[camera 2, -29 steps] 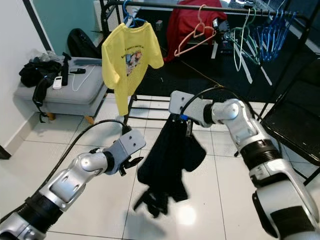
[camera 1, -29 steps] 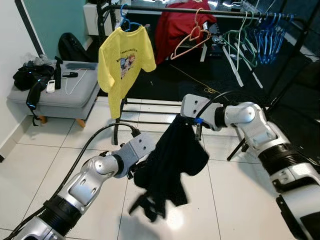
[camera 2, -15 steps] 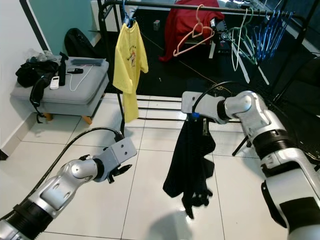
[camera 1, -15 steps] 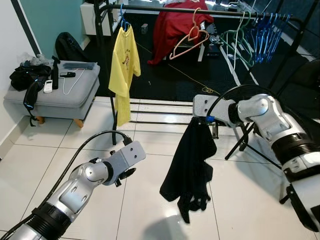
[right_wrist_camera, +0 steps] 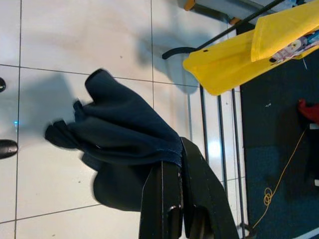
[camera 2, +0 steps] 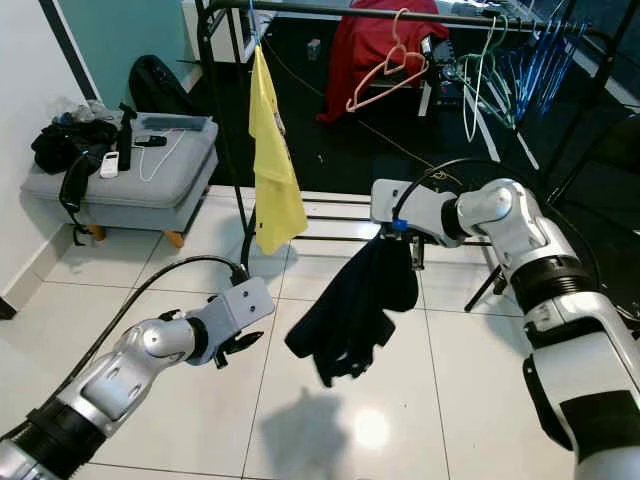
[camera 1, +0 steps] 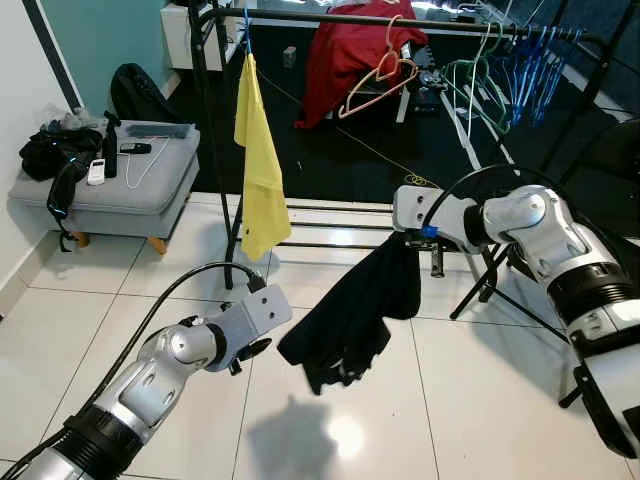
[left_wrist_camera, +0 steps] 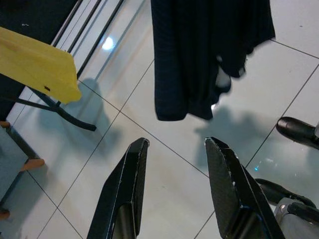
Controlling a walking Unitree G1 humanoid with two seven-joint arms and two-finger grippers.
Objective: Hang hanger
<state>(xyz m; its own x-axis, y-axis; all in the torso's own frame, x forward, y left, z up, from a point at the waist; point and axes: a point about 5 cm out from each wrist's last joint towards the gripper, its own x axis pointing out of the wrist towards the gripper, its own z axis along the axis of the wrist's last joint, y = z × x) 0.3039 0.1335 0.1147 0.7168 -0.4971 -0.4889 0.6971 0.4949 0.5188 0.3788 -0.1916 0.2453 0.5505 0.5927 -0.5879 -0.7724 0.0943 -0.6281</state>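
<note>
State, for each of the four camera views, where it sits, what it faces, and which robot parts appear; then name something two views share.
Left and right eye views: on the head, looking forward and down at the clothes rail, both silver arms in view.
Left wrist view: along the left gripper, open above floor tiles.
Right wrist view: along the right gripper, shut on the black garment.
Shared: black garment and yellow shirt.
</note>
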